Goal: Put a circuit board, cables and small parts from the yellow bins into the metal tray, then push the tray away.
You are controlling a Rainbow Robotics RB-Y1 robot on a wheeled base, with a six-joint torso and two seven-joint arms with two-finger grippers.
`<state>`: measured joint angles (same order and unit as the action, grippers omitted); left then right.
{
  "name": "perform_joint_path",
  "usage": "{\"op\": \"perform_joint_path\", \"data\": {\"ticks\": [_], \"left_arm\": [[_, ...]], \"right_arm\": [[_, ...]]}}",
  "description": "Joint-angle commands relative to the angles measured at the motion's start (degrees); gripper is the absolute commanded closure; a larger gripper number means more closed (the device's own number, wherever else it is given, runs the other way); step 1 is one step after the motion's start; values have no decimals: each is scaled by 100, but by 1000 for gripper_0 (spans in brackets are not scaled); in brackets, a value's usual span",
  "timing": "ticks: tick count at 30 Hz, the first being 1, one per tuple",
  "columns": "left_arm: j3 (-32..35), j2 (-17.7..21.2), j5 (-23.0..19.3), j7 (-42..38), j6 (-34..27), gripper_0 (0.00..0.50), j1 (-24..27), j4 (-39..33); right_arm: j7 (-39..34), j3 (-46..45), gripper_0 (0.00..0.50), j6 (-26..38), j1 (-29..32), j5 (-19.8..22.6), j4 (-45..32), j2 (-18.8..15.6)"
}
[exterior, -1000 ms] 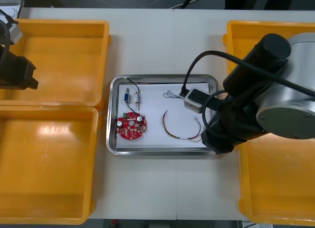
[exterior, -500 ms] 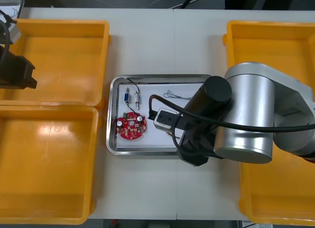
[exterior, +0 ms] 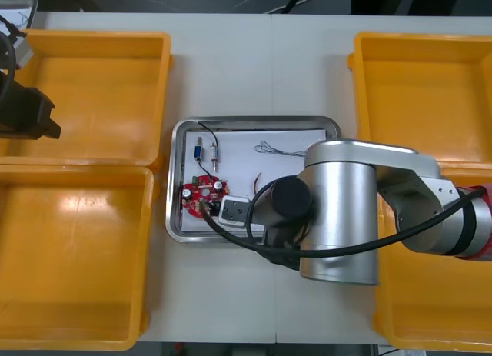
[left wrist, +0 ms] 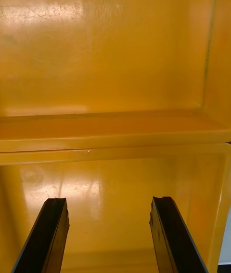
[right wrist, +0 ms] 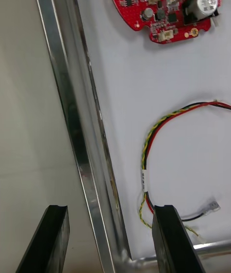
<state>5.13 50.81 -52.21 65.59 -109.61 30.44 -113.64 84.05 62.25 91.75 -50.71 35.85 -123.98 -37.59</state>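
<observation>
Swung leftward, the right arm (exterior: 346, 210) holds its jaws apart astride the metal tray (right wrist: 72, 109) rim, red-and-yellow cable (right wrist: 144, 176) beside one.

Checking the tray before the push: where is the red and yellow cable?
The red and yellow cable lies inside the metal tray, in the right wrist view, between the red circuit board and the open right gripper.

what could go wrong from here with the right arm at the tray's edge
1. The right end effector is open astride the metal tray's rim. Its inner finger sits by the red and yellow cable and might snag it.
2. It is near a tray corner, so a push could swing the tray rather than slide it.
The left end effector hangs open over a yellow bin.
</observation>
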Motion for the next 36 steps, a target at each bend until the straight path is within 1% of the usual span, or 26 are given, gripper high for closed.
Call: {"op": "perform_joint_path", "data": {"ticks": [1, 8, 12, 16, 27, 36], "left_arm": [[84, 52, 44, 534, -39, 0, -73, -184], [84, 52, 44, 542, -39, 0, -73, -193], [84, 43, 44, 534, -39, 0, -73, -202], [84, 52, 44, 542, -39, 0, -73, -211], [84, 52, 44, 534, -39, 0, -82, -220], [84, 52, 53, 534, -39, 0, -91, -220]], "right_arm": [[94, 156, 0, -316, -176, -70, 242, 261], [129, 586, 0, -518, -264, -465, 497, 463], [173, 727, 0, -579, -325, -491, 611, 525], [173, 947, 0, -579, -405, -632, 708, 586], [270, 1070, 0, -579, -431, -676, 805, 595], [340, 1096, 0, -588, -431, -685, 1016, 727]]}}
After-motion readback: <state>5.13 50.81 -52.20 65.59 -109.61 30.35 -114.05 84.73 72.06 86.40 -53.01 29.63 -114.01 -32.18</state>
